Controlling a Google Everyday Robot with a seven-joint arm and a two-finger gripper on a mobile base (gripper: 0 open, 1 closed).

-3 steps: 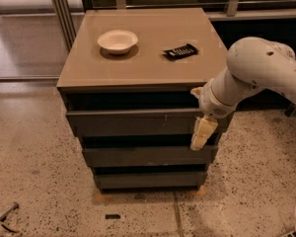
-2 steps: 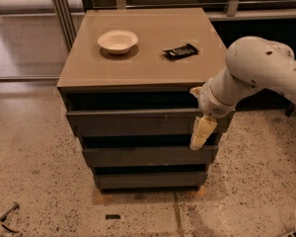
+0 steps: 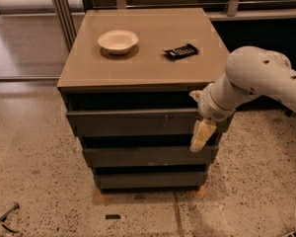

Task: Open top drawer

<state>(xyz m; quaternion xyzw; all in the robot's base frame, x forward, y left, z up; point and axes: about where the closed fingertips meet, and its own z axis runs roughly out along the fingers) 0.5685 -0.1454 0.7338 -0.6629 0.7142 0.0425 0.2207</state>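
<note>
The top drawer point(image 3: 133, 123) is the widest dark grey front of the cabinet, just under the tan top, with a small pale scratch near its middle. A dark gap shows above it. My gripper point(image 3: 200, 127) is at the drawer's right end, up against the front face, with its pale yellow tip hanging down over the drawer's lower edge. The white arm point(image 3: 259, 78) reaches in from the right.
A white bowl point(image 3: 118, 40) and a black remote-like object point(image 3: 180, 51) lie on the cabinet top point(image 3: 148, 68). Two lower grey drawer fronts point(image 3: 148, 155) sit beneath. The speckled floor point(image 3: 34, 172) surrounds the cabinet. Metal posts point(image 3: 64, 9) stand behind at the left.
</note>
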